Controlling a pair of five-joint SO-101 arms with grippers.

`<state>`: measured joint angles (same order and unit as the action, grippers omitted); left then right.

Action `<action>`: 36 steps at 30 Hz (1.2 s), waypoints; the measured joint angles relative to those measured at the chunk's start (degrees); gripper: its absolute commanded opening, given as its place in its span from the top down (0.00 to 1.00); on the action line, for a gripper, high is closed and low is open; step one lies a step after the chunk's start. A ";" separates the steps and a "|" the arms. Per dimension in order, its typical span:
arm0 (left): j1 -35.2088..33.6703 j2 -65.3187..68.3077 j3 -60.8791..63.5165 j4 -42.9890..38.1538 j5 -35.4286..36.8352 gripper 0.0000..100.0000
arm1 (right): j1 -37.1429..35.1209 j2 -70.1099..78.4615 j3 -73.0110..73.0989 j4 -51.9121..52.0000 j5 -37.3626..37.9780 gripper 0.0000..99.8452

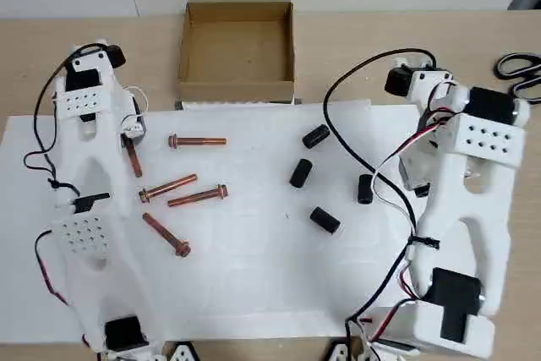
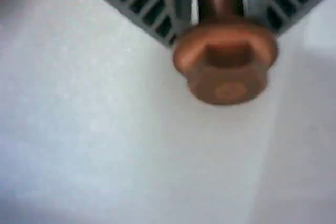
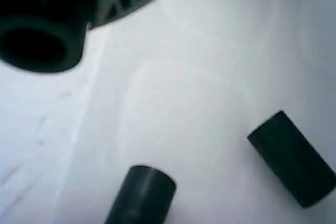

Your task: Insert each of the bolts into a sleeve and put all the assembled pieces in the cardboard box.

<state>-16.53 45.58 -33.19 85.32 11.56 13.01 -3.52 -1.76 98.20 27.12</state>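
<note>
My left gripper (image 1: pixel 132 143) is shut on a copper bolt (image 1: pixel 133 158) at the left side of the white sheet. Up close, the bolt's hex head (image 2: pixel 226 66) sticks out between the grey ribbed fingers (image 2: pixel 136 3), just above the sheet. Several more bolts lie loose, among them one (image 1: pixel 197 140) near the box and one (image 1: pixel 166 235) lower down. My right gripper (image 1: pixel 414 177) is shut on a black sleeve (image 3: pixel 39 43) at the right side. Other sleeves (image 1: pixel 315 136) (image 1: pixel 325 220) lie mid-sheet; two of them (image 3: pixel 142 198) (image 3: pixel 291 158) lie near the held one. The cardboard box (image 1: pixel 182 44) stands at the back.
The white sheet (image 1: pixel 254 285) covers most of the wooden table. Scissors (image 1: pixel 520 69) lie at the far right edge. Black cables (image 1: pixel 338 137) from the right arm trail across the sheet's right part.
</note>
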 measured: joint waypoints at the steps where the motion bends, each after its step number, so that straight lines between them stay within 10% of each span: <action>1: 0.00 0.09 -0.09 0.00 0.00 0.94 | 0.44 0.00 0.00 0.00 0.00 1.00; 23: 1.41 1.05 -24.53 13.98 -3.25 0.99 | -2.81 -2.11 0.09 0.00 0.00 1.00; 36: 12.57 -38.59 8.70 14.07 -3.34 0.99 | -10.29 -21.45 6.24 0.09 -5.89 1.00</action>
<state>-3.96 6.99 -24.48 99.38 8.22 2.73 -24.97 4.48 98.29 21.23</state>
